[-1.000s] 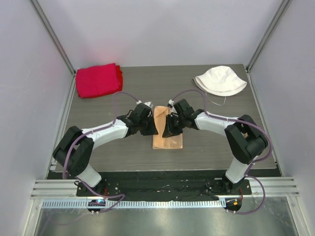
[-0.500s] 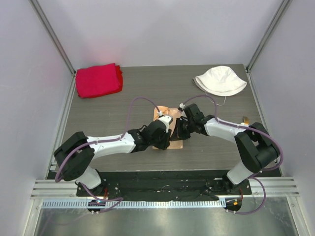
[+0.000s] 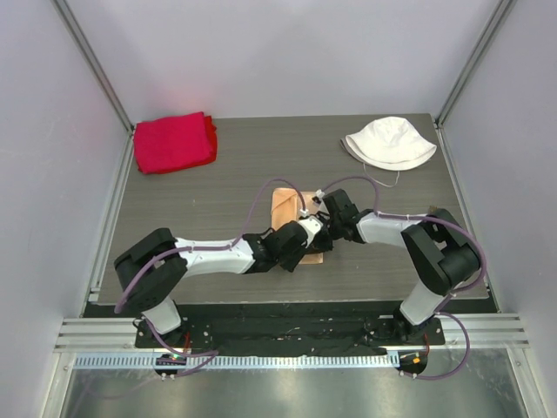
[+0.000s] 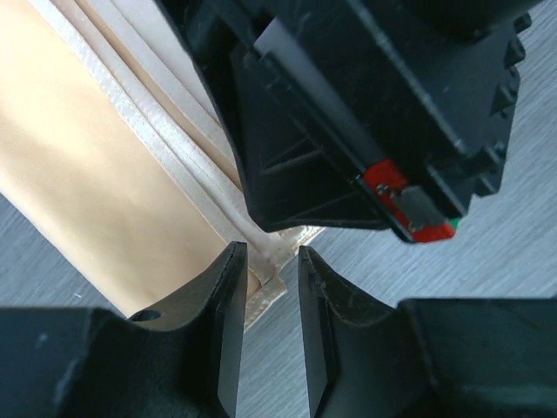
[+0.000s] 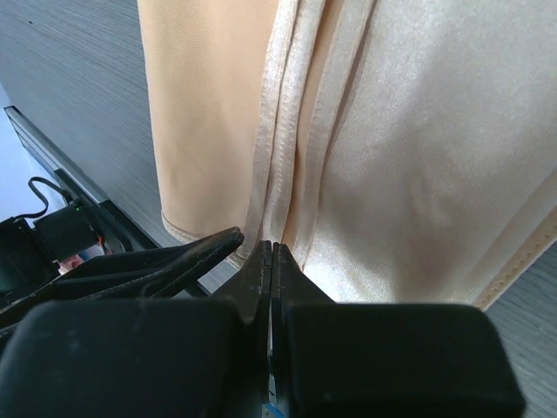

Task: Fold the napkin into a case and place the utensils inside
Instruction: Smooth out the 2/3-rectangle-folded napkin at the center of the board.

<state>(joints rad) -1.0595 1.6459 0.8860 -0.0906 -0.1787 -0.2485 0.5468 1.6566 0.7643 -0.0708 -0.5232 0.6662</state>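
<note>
1. The napkin (image 3: 285, 205) lies folded into a narrow peach-tan strip at the middle of the table (image 3: 218, 200). Its long side runs from far to near. Both arms cover its near end in the top view.
2. The wrist views show several layers stacked lengthwise, with stitched hems running side by side along the strip. The satin is smooth and glossy to the right of the hems.
3. The right gripper (image 5: 271, 261) is at the napkin's near edge with its two fingers pressed flat together and no gap between them. The tips sit right where the hems end. I cannot tell whether a hem is pinched between them.
4. The left gripper (image 4: 271, 305) is at the same near edge, just left of the right one. Its fingers (image 4: 228, 313) stand a narrow way apart, and the napkin's hemmed corner shows in the gap. The fingers are not clamped on the cloth and hold nothing.
5. The two grippers nearly touch. The upper right part of the left wrist view is filled by the right gripper's black body, and one left finger lies just beside the right fingertips in the right wrist view.
6. A thick red cloth (image 3: 174, 142) lies folded at the far left corner of the table, well apart from the napkin.
7. A white bucket hat (image 3: 389, 141) rests at the far right corner.
</note>
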